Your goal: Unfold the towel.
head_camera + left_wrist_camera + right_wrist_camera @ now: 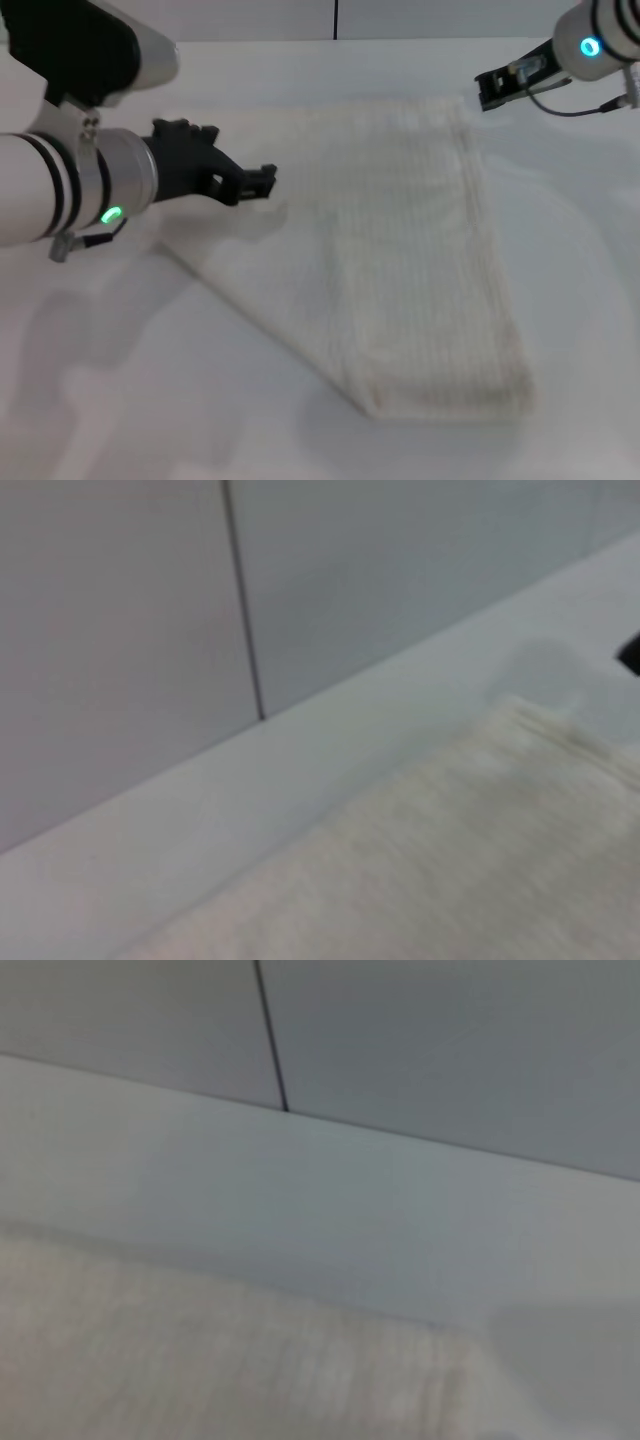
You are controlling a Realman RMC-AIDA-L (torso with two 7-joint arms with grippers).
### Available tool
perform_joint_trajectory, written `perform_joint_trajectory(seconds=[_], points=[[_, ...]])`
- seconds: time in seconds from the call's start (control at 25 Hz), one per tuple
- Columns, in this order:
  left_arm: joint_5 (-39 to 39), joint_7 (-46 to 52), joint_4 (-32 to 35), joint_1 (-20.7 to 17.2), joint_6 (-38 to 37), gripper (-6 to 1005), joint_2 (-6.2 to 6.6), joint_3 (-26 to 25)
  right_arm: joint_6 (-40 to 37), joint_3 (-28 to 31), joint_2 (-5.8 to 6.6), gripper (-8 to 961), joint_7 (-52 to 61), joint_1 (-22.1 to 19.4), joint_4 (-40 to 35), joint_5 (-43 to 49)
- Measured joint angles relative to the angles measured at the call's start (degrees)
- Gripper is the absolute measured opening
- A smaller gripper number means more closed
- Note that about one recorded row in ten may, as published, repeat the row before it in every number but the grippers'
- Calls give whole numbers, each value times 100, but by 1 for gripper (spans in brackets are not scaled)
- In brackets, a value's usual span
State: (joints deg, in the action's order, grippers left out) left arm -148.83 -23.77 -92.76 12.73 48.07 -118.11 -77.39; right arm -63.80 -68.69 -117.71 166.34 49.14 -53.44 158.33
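Observation:
The towel (420, 260) is a cream-white ribbed cloth lying flat on the white table (110, 400). A doubled strip runs down its right side, and a single layer spreads left to a point near my left arm. My left gripper (262, 180) hovers over the towel's left part and holds no cloth. My right gripper (484, 90) is closed and empty just beyond the towel's far right corner. The towel also shows in the left wrist view (450, 860) and in the right wrist view (200, 1360).
A grey panelled wall (335, 18) with a dark vertical seam stands behind the table's far edge. White tabletop surrounds the towel on all sides.

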Motion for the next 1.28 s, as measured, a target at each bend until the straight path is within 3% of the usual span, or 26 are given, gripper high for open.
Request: perform_joint_trajectory(seconds=[0.36,0.96,1.28], points=[[0,-120,35,0,-23,815,-15,329,559,-4,16,14,-90,568,1228,4],[13,-254,133,110,-114,815,-27,581,1546,-40,-105,20,-285,589,1949,-41],[34,-259,460,344,-272,814,-32,792,1995,-47,-119,24,-326,613,2378,-143]])
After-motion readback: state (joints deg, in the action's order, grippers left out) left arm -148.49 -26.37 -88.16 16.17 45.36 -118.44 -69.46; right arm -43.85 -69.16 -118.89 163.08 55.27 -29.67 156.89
